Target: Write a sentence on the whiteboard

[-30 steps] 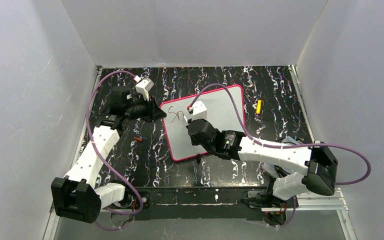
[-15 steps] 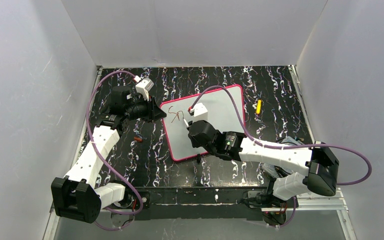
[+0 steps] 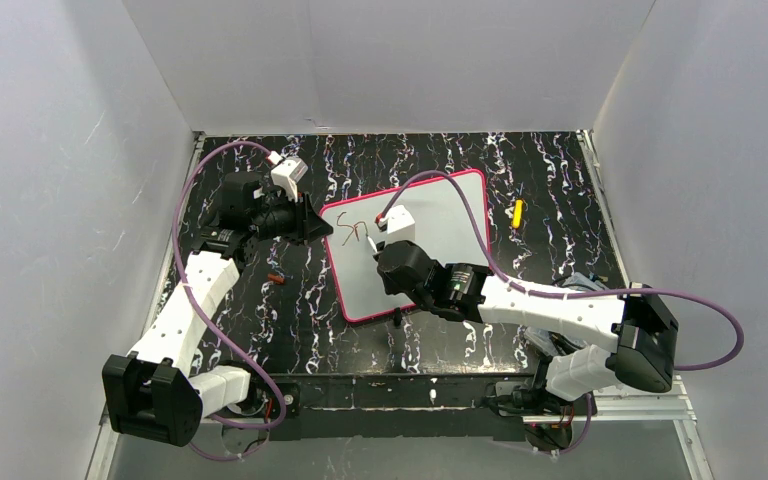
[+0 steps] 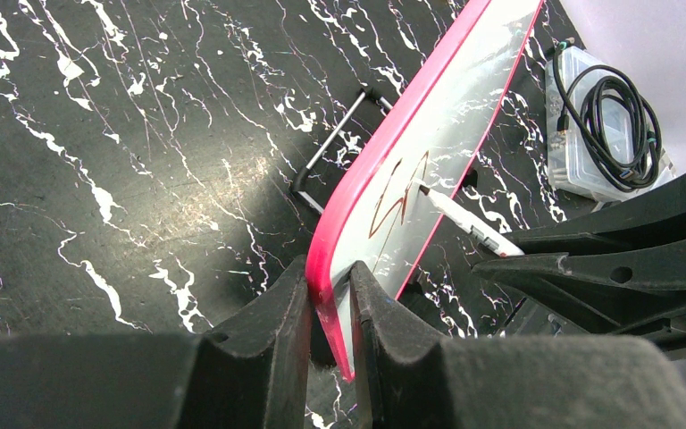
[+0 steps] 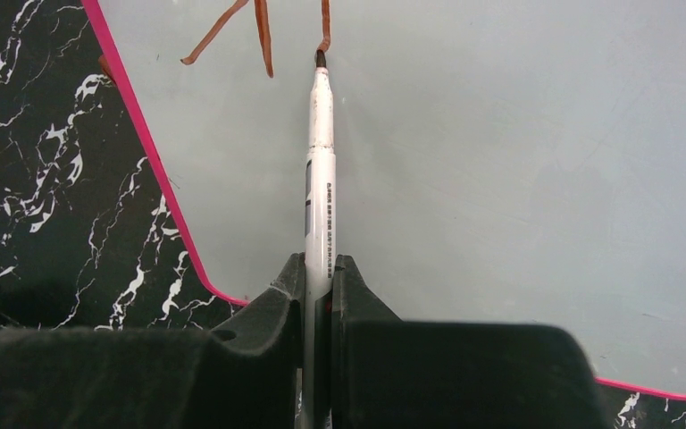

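Whiteboard (image 3: 440,215) being lettered
Edge is being clamped steady by the left gripper (image 4: 329,279) — marker (image 5: 321,161) is being pinched in the right gripper (image 5: 320,268).

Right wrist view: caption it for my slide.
Right tool grips a white marker, tip touching red-brown strokes on the pink-framed whiteboard.

Robotics lab cell: plain white panel walls (image 3: 380,60) around a black marbled table (image 3: 550,170), aluminium rail (image 3: 640,408) along its front.

top external: high at near side, looking down, wide
left wrist: close, along whiteboard (image 4: 451,125) edge
right wrist: close, above its face
shared: lettering (image 3: 353,232)
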Robot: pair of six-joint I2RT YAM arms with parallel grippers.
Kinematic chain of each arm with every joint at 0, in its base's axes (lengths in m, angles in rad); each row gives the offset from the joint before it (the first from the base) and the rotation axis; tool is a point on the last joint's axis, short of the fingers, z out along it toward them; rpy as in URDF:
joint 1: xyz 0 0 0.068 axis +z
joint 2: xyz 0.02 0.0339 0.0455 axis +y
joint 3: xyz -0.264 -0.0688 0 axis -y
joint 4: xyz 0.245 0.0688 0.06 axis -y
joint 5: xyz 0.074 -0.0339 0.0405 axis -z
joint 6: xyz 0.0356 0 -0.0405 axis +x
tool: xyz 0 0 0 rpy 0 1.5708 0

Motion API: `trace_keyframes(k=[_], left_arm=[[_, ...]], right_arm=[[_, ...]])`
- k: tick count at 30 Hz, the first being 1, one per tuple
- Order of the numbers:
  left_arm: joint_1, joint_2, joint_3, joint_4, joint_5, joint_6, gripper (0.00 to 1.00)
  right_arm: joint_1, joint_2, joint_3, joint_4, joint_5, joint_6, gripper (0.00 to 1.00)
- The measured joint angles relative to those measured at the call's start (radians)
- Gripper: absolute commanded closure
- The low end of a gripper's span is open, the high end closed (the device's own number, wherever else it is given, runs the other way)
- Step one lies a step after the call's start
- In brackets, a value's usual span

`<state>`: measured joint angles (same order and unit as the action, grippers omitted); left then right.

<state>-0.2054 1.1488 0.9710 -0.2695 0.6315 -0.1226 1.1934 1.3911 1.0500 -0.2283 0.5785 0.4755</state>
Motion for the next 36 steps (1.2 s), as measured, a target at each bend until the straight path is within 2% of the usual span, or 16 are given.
trace_keyframes(k=[18, 36], left_arm=[[0.0, -0.001, 0.0, 0.0, 0.005, 0.0, 1.0], [0.0, -0.001, 0.0, 0.0, 0.005, 0.0, 1.0]], right_arm=[[-0.009, 0.013, 0.054, 0.029, 0.069, -0.06, 0.99], [-0.009, 0.005, 0.044, 0.011, 0.1, -0.024, 0.99]])
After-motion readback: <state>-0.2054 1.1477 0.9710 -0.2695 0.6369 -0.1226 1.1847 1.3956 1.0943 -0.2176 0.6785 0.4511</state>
